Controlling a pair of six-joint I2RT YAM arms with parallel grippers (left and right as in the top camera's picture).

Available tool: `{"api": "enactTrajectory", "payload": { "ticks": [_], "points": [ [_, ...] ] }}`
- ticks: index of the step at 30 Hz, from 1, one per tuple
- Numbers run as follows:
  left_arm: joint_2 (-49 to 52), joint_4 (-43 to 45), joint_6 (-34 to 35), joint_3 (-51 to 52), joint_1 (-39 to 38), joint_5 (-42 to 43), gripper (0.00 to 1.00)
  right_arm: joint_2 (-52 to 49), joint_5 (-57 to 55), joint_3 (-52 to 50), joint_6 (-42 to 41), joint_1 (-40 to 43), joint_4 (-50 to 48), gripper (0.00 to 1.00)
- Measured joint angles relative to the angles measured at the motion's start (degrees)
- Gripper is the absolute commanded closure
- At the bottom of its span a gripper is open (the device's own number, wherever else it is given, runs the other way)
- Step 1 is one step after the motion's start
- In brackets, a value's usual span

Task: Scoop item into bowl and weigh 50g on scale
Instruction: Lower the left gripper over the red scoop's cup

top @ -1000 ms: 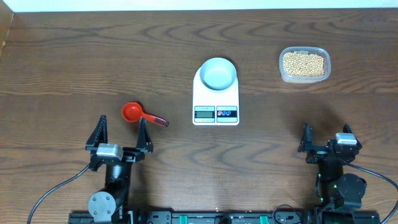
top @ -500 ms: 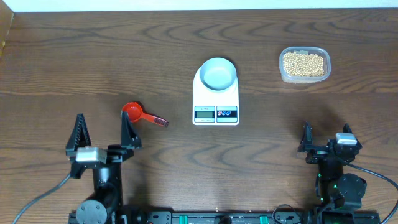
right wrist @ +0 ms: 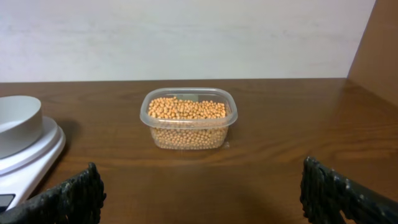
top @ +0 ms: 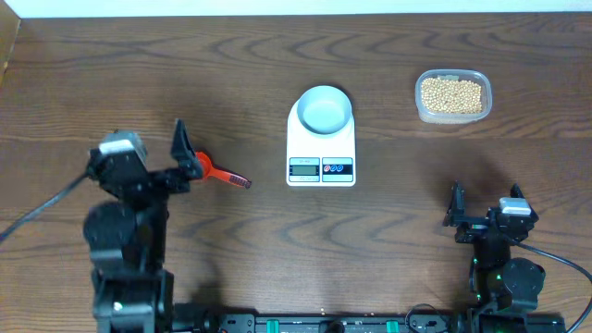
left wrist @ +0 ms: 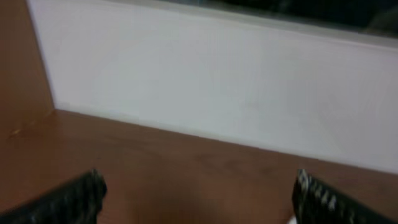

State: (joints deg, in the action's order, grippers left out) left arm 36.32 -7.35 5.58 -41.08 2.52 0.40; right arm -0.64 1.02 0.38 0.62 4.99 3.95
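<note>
Left pincer (left wrist: pixel 198 202) is wide open and holds nothing, and from above one of its fingers (top: pixel 182 148) hides part of the red scoop (top: pixel 220 174) on the brown table (top: pixel 277 240). In the middle, the white scale (top: pixel 321 150) lies flat with the little pale bowl (top: pixel 324 111) on top of it. On the right, the beans (top: pixel 451 94) sit in a clear tub (top: pixel 417 96), well apart from the bowl, and the right pincer (right wrist: pixel 205 199) is wide open too, with nothing in it.
</note>
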Motion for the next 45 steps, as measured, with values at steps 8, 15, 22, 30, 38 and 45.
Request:
{"api": "enactTrajectory", "payload": {
  "ticks": [8, 15, 22, 30, 38, 45],
  "points": [
    [12.04, -25.46, 7.02, -17.33, 0.0, -5.22, 0.02, 0.02, 0.0, 0.0, -0.02, 0.04, 0.09, 0.01],
    [22.95, -40.92, 10.47, -27.76, 0.0, -6.56, 0.02, 0.02, -0.02, 0.0, 0.0, 0.04, 0.07, 0.01],
    [32.79, -47.76, 11.8, -28.44, 0.0, -3.93, 0.02, 0.02, 0.0, 0.0, 0.0, 0.04, 0.07, 0.01],
    [42.21, -50.99, 12.46, -28.44, 0.0, 0.31, 0.02, 0.02, 0.0, 0.0, 0.0, 0.04, 0.07, 0.01],
    [49.05, -48.22, 12.55, -28.44, 0.0, 4.92, 0.02, 0.02, -0.02, 0.0, 0.0, 0.04, 0.07, 0.01],
    [53.72, -48.06, 17.05, -28.44, 0.0, 5.7, 0.03, 0.02, -0.02, 0.0, 0.0, 0.04, 0.07, 0.01]
  ]
}}
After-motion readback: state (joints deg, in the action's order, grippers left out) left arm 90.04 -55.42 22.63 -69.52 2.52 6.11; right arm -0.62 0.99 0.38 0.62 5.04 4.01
